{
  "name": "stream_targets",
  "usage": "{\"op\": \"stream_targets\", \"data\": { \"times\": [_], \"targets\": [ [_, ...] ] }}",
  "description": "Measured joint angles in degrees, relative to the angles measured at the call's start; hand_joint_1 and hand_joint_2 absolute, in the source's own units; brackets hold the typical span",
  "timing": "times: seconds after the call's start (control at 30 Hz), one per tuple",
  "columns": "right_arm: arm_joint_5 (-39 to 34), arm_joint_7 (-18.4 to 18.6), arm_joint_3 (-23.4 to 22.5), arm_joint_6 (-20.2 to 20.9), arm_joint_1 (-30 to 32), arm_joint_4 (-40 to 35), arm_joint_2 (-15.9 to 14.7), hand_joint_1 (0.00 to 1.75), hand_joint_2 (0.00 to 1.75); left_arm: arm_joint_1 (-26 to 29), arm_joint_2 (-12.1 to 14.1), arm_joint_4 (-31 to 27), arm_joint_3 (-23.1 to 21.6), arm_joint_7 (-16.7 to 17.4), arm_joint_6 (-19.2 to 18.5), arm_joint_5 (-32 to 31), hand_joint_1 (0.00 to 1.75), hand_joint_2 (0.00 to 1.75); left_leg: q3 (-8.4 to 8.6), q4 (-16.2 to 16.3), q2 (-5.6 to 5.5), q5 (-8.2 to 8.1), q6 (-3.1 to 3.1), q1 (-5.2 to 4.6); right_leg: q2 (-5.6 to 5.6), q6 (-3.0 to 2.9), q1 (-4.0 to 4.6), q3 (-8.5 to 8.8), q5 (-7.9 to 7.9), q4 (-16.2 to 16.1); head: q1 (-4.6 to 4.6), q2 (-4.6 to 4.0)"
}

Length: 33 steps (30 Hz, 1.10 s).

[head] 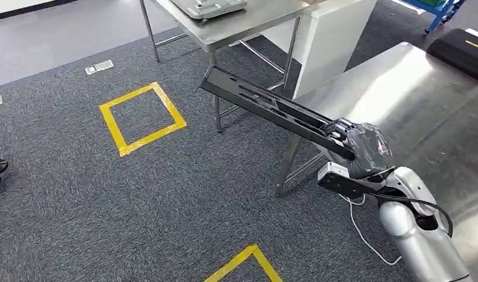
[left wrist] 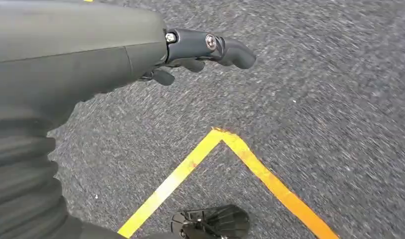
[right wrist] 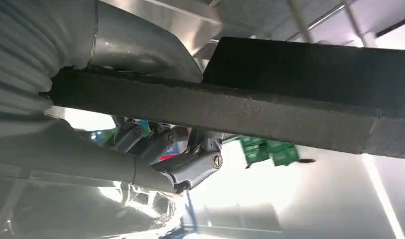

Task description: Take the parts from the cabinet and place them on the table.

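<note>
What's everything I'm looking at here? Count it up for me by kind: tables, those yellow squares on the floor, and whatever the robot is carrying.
Steel tables: 2, the near table and the far table
Yellow tape squares: 2, a whole one and a corner
Long black parts: 1, the black part held by the right hand
Total: 5

Matt black part; brushed steel table
</note>
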Motion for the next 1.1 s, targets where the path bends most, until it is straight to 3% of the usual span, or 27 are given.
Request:
{"op": "stream_targets", "data": {
  "times": [0.03, 0.1, 0.13, 0.17, 0.2, 0.23, 0.3, 0.33, 0.37, 0.43, 0.47, 0.5, 0.53, 0.63, 0.67, 0.7, 0.73, 0.77, 0.83, 0.87, 0.9, 0.93, 0.97, 1.0, 1.03, 1.07, 1.1],
  "targets": [
    [0.02, 0.11, 0.02, 0.00, -0.02, 0.00, 0.04, 1.71, 1.75, 0.00, -0.04, 0.02, 0.00, -0.07, 0.02, 0.00, 0.00, 1.75, 0.04, 0.07, 0.62, -0.09, -0.24, -0.11, 0.88, -0.76, 0.48, -0.15, 0.56, 0.00, -0.09, 0.00],
    [0.04, 0.35, 0.02, 0.00, -0.01, 0.07, 0.00, 1.71, 1.75, -0.07, -0.02, 0.00, 0.02, -0.07, 0.02, 0.04, 0.00, 1.75, 0.38, 0.02, 1.98, -0.20, -0.46, -0.15, 2.51, -1.25, 0.30, -0.63, 0.71, 0.13, -0.42, 0.00],
    [0.11, 0.35, 0.02, 0.00, -0.08, 0.11, -0.07, 1.71, 1.75, -0.19, -0.02, 0.00, 0.02, -0.11, 0.02, 0.04, 0.00, 1.75, 0.49, 0.05, 2.76, -0.34, -0.71, 0.00, 3.31, -1.80, 0.09, -0.66, 0.91, 0.03, -0.37, 0.00],
    [0.13, 0.35, 0.02, 0.00, -0.05, 0.09, -0.11, 1.71, 1.75, -0.37, 0.02, -0.02, 0.02, -0.13, 0.02, 0.04, 0.00, 1.75, 0.24, 0.64, 0.57, -1.04, -1.40, 0.54, 3.91, -2.24, -0.81, -0.47, 1.11, -0.14, -0.46, 0.00],
    [0.15, 0.35, 0.04, 0.00, -0.28, 0.11, -0.13, 1.71, 1.75, -0.40, 0.09, -0.02, 0.07, -0.18, 0.02, 0.04, 0.00, 1.75, -0.42, 2.59, -2.80, -2.59, -1.59, 0.76, 4.57, -2.75, -0.79, -0.52, 1.22, -0.14, -0.46, 0.00],
    [0.20, 0.42, 0.04, 0.00, -0.36, 0.11, -0.11, 1.71, 1.75, -0.38, 0.02, 0.00, 0.07, -0.22, 0.02, 0.07, 0.00, 1.75, -2.36, 7.01, -4.76, -5.33, -1.70, 0.78, 5.08, -3.26, -0.70, -0.54, 1.29, -0.13, -0.61, 0.00],
    [0.20, 0.37, 0.20, 0.00, -0.40, 0.11, 0.18, 1.71, 1.75, -0.14, 0.02, 0.00, 0.11, -0.24, 0.00, 0.07, 0.00, 1.75, -7.08, 16.77, -5.57, -9.51, -1.88, 0.79, 6.58, -3.45, -0.52, -0.70, 1.36, -0.12, -0.68, 0.00],
    [0.24, 0.35, 0.37, 0.00, -0.39, 0.18, 0.20, 1.71, 1.75, -0.08, 0.02, 0.00, 0.15, -0.24, 0.02, 0.07, 0.00, 1.75, -8.61, 19.56, -5.62, -9.91, -1.85, 0.80, 7.41, -3.60, -0.46, -0.75, 1.47, -0.11, -0.66, 0.00],
    [0.31, 0.35, 0.48, 0.00, -0.39, 0.30, 0.20, 1.71, 1.75, -0.04, 0.02, 0.00, 0.15, -0.24, 0.02, 0.07, 0.00, 1.75, -8.67, 19.22, -5.64, -8.86, -1.75, 0.80, 8.20, -3.58, -0.46, -0.74, 1.49, -0.08, -0.68, 0.00],
    [0.46, 0.48, 0.48, 0.00, -0.43, 0.42, 0.17, 1.71, 1.75, -0.06, 0.02, 0.00, 0.17, -0.24, 0.02, 0.07, 0.00, 1.75, -5.18, 11.51, -5.98, -3.85, -1.38, 0.86, 9.75, -3.44, -0.50, -0.65, 1.58, -0.03, -0.68, 0.00],
    [0.66, 0.52, 0.48, 0.00, -0.52, 0.42, 0.15, 1.71, 1.75, -0.07, 0.04, 0.00, 0.20, -0.24, 0.02, 0.07, 0.00, 1.75, -2.41, 5.97, -7.27, -1.21, -1.16, 1.01, 10.49, -3.34, -0.52, -0.58, 1.64, -0.03, -0.68, 0.00],
    [0.87, 0.74, 0.48, 0.00, -0.68, 0.48, 0.13, 1.71, 1.75, -0.06, 0.11, 0.00, 0.22, -0.24, 0.02, 0.07, 0.00, 1.75, -0.57, 1.86, -10.78, -0.04, -0.87, 1.26, 11.11, -3.13, -0.45, -0.74, 1.71, 0.06, -0.63, 0.00],
    [1.13, 1.03, 0.54, -0.02, -1.05, 0.68, 0.09, 1.71, 1.75, 0.01, 0.11, 0.00, 0.22, -0.22, 0.04, 0.07, 0.00, 1.75, -0.45, 0.92, -10.70, -0.30, -1.00, 1.37, 11.71, -2.95, 0.19, -1.04, 1.81, 0.44, -0.52, 0.00],
    [1.09, 1.51, 0.46, -0.04, -1.35, 1.16, -0.48, 1.71, 1.75, -0.12, 0.09, 0.00, 0.24, -0.24, 0.11, 0.09, 0.00, 1.75, -0.44, 0.99, -8.79, 0.04, -0.38, 0.54, 13.58, -1.59, -0.32, -1.85, 2.64, -0.33, -0.66, 0.00],
    [0.79, 1.53, 0.33, -0.04, -1.48, 1.38, -0.96, 1.71, 1.75, -0.23, -0.20, 0.00, 0.24, -0.24, 0.13, 0.11, 0.00, 1.75, -0.33, 0.10, -7.72, 0.73, 0.37, 1.10, 13.17, -1.25, 0.41, -2.64, 2.51, 0.12, -0.61, 0.00],
    [0.52, 1.53, 0.20, -0.04, -1.64, 1.60, -1.20, 1.71, 1.75, -0.30, -0.11, 0.00, 0.24, -0.28, 0.15, 0.11, 0.00, 1.75, -0.36, 0.05, -7.24, 0.95, 0.77, 0.87, 10.14, -1.60, 0.32, -3.55, 1.31, 1.99, -0.52, 0.00],
    [0.28, 1.53, 0.15, -0.04, -2.01, 1.84, -1.33, 1.71, 1.75, -0.28, -0.02, 0.00, 0.26, -0.28, 0.17, 0.13, 0.00, 1.75, -0.55, 0.05, -6.61, 0.96, 1.02, 0.86, 8.07, -2.03, 0.35, -5.01, -0.50, 5.34, -0.06, 0.00],
    [0.04, 1.53, 0.09, -0.04, -2.22, 2.19, -1.36, 1.71, 1.75, -0.11, 0.00, 0.00, 0.28, -0.28, 0.17, 0.13, 0.00, 1.75, -0.60, 0.06, -5.67, 0.96, 1.02, 0.69, 6.88, -2.25, 0.25, -7.46, -2.80, 10.55, 0.00, 0.00],
    [-0.24, 1.53, 0.11, -0.04, -2.13, 2.84, -1.33, 1.71, 1.75, 0.05, 0.00, 0.00, 0.31, -0.28, 0.17, 0.15, 0.00, 1.75, -0.78, 0.11, -4.14, 0.95, 1.03, 0.60, 6.39, -2.00, 0.19, -10.86, -5.44, 18.40, 0.04, 0.00],
    [-0.24, 1.53, 0.11, -0.04, -2.10, 3.17, -1.38, 1.71, 1.75, 0.06, -0.02, 0.00, 0.31, -0.28, 0.17, 0.15, 0.00, 1.75, -0.82, 0.11, -3.33, 0.95, 1.02, 0.59, 6.32, -1.56, 0.14, -10.79, -5.28, 18.61, 0.04, 0.00],
    [-0.24, 1.51, 0.11, -0.04, -2.11, 3.47, -1.40, 1.71, 1.75, 0.05, -0.02, 0.00, 0.31, -0.28, 0.15, 0.15, 0.00, 1.75, -0.83, 0.13, -2.60, 0.93, 0.99, 0.59, 6.18, -1.05, 0.06, -9.18, -4.30, 16.20, 0.09, 0.00],
    [-0.26, 1.51, 0.11, -0.04, -2.25, 3.67, -1.42, 1.71, 1.75, 0.01, -0.09, 0.00, 0.31, -0.28, 0.15, 0.15, 0.00, 1.75, -0.78, 0.13, -1.78, 0.88, 0.90, 0.61, 5.60, -0.41, 0.03, -5.77, -2.29, 10.39, 0.17, 0.00],
    [-0.33, 1.51, 0.11, -0.04, -2.54, 3.82, -1.42, 1.71, 1.75, -0.01, -0.11, 0.00, 0.33, -0.28, 0.15, 0.15, 0.00, 1.75, -0.70, 0.16, -1.16, 0.78, 0.74, 0.62, 4.18, -0.01, -0.06, -2.38, -0.52, 4.43, 0.15, 0.00],
    [-0.37, 1.46, 0.09, -0.02, -2.91, 3.98, -1.42, 1.71, 1.75, -0.06, -0.04, 0.00, 0.37, -0.28, 0.15, 0.15, 0.00, 1.75, -0.53, 0.20, -0.54, 0.66, 0.46, 0.20, 1.07, -0.41, -0.02, -0.23, -0.07, -0.24, 0.22, 0.00],
    [-0.50, 1.35, 0.13, 0.13, -3.44, 4.24, -1.42, 1.71, 1.75, -0.06, -0.02, 0.00, 0.52, -0.28, 0.15, 0.18, 0.00, 1.75, -0.63, 0.29, 0.08, 0.46, 0.05, -0.13, 1.21, -0.81, 0.80, 0.35, 0.43, -0.04, 0.15, -0.02],
    [-0.81, 1.31, 0.20, 0.28, -3.83, 4.48, -1.40, 1.71, 1.75, -0.05, 0.07, 0.00, 0.68, -0.22, 0.15, 0.18, 0.00, 1.75, -0.50, 0.31, 0.52, 0.38, -0.17, -0.18, 2.24, -1.51, 0.75, -0.15, 0.55, 0.11, -0.11, 0.00],
    [-1.03, 1.27, 0.33, 0.64, -4.22, 4.85, -1.44, 1.71, 1.75, -0.08, 0.04, 0.00, 0.74, -0.15, 0.11, 0.18, 0.00, 1.75, -0.28, 0.22, 1.16, 0.39, -0.29, -0.08, 2.81, -1.69, 0.91, -0.31, 0.61, 0.12, -0.05, 0.00]
  ]
}}
